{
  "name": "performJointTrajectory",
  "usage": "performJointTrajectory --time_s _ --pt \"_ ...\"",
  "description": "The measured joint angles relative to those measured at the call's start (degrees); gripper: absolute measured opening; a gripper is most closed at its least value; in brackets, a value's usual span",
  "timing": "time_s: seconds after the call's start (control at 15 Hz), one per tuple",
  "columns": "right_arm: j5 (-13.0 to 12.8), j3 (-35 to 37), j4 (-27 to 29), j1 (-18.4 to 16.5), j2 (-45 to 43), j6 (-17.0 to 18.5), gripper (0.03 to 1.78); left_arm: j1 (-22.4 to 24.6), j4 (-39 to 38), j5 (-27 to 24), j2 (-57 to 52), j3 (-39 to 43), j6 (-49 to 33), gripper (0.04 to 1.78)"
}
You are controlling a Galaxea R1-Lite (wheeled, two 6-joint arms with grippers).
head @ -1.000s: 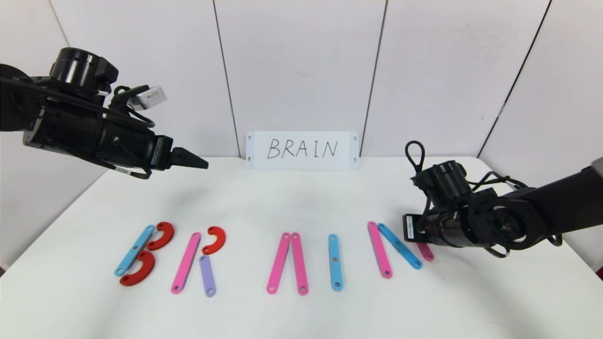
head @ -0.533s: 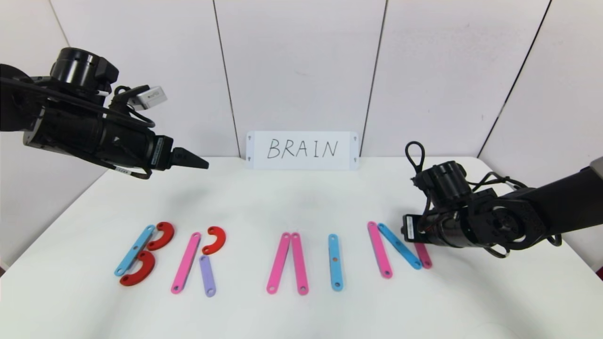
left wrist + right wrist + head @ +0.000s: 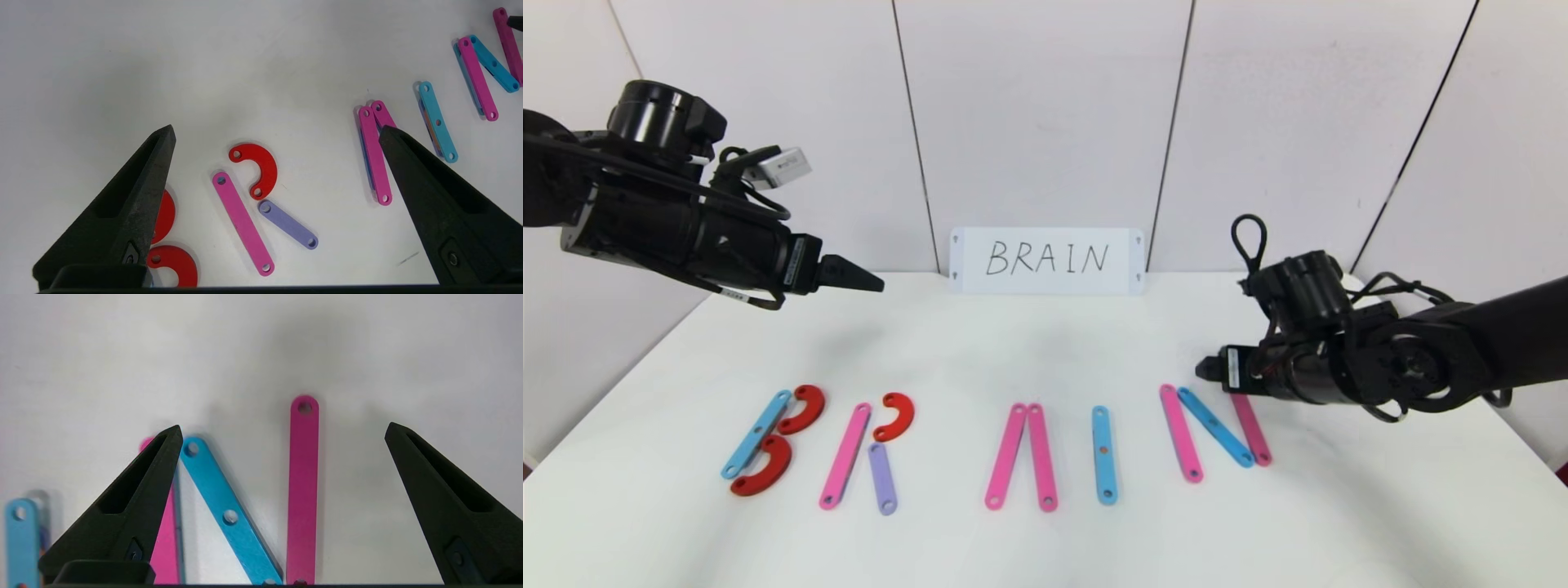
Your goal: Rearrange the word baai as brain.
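Flat plastic pieces lie in a row on the white table and read as brain. B is a blue strip (image 3: 756, 433) with two red curves (image 3: 803, 408). R is a pink strip (image 3: 845, 455), a red curve (image 3: 897, 415) and a purple strip (image 3: 882, 478). A is two pink strips (image 3: 1006, 457), and I is one blue strip (image 3: 1103, 454). N has a pink strip (image 3: 1181, 433), a blue diagonal (image 3: 1215, 426) and a right pink strip (image 3: 1251, 431) (image 3: 303, 477). My right gripper (image 3: 1202, 370) (image 3: 284, 426) hangs open just above that strip, holding nothing. My left gripper (image 3: 870, 284) (image 3: 276, 127) is open, raised at the far left.
A white card (image 3: 1046, 260) with BRAIN handwritten in black leans against the back wall. White wall panels close off the rear and both sides. The table's white top runs on below the letters.
My right gripper opened and let go of the right pink strip, then lifted and drew back. The strip now lies flat as N's right stroke. The left arm stayed still.
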Motion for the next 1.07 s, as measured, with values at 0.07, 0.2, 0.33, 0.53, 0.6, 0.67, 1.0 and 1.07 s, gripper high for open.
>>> performJointTrajectory --time_s 0.07,0.2,0.33,0.53,0.6,0.67,1.0,1.07 --pt "0.22 -2.13 1.29 -0.38 -0.17 -0.18 1.74 -0.02 0.00 0.09 -0.57 -0.05 -0.05 1.74" --pt "2.34 -6.10 5.21 -1.34 -0.83 -0.74 1.74 0.06 0.05 0.49 -2.51 0.63 -0.13 1.74" --pt "5.00 -8.22 8.20 -1.97 -2.29 -2.39 1.74 0.17 0.00 0.82 -5.22 2.88 -0.13 1.74" --pt "5.27 -7.84 9.47 -1.68 -5.74 -3.68 1.74 0.28 -0.12 1.10 -10.17 9.11 -0.02 1.74" --pt "5.30 -7.29 10.00 -1.34 -7.58 -3.78 1.74 0.43 -0.56 1.18 -12.04 11.36 0.00 1.74" --pt "5.30 -6.51 10.69 -0.90 -9.65 -3.83 1.74 0.80 -1.61 1.21 -14.28 14.15 -0.02 1.74" --pt "4.61 1.79 11.31 2.46 -23.87 -3.96 1.74 2.21 -11.14 1.29 -28.87 29.85 -0.22 1.74" --pt "4.50 3.91 11.20 3.01 -26.79 -4.21 1.74 2.32 -12.11 1.49 -31.95 32.34 -0.28 1.74"
